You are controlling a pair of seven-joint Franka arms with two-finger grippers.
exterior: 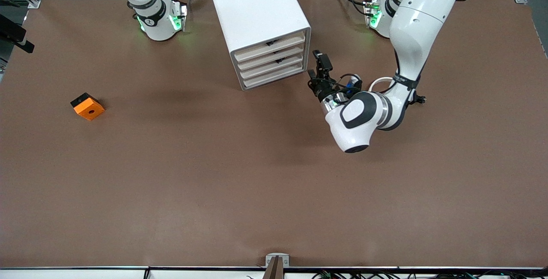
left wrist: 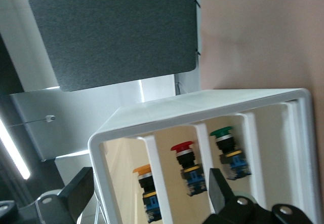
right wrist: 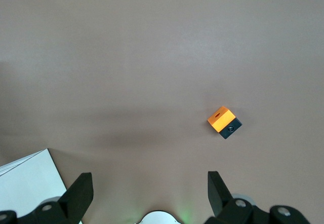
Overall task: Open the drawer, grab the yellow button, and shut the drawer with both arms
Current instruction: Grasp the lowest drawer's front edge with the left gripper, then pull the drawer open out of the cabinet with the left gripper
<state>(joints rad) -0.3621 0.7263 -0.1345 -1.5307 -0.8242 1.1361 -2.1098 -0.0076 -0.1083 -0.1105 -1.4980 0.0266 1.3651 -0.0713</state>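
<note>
The white cabinet (exterior: 252, 5) stands at the table's middle, near the arms' bases, with all four cream drawer fronts pushed in. The top drawer (exterior: 269, 46) shows in the left wrist view (left wrist: 124, 183) with the orange-yellow capped button (left wrist: 143, 170) standing in it. My left gripper (exterior: 316, 67) is open and empty. It hangs just in front of the drawer fronts, at the corner toward the left arm's end, and the left wrist view (left wrist: 149, 198) shows its jaws spread wide. My right gripper (right wrist: 149, 193) is open and empty, waiting high above its base, its fingertips showing at the front view's left edge.
A red-capped button (left wrist: 183, 147) and a green-capped button (left wrist: 221, 132) sit in the two drawers below the top one. An orange cube with a hole (exterior: 87, 106) lies toward the right arm's end, also in the right wrist view (right wrist: 224, 121).
</note>
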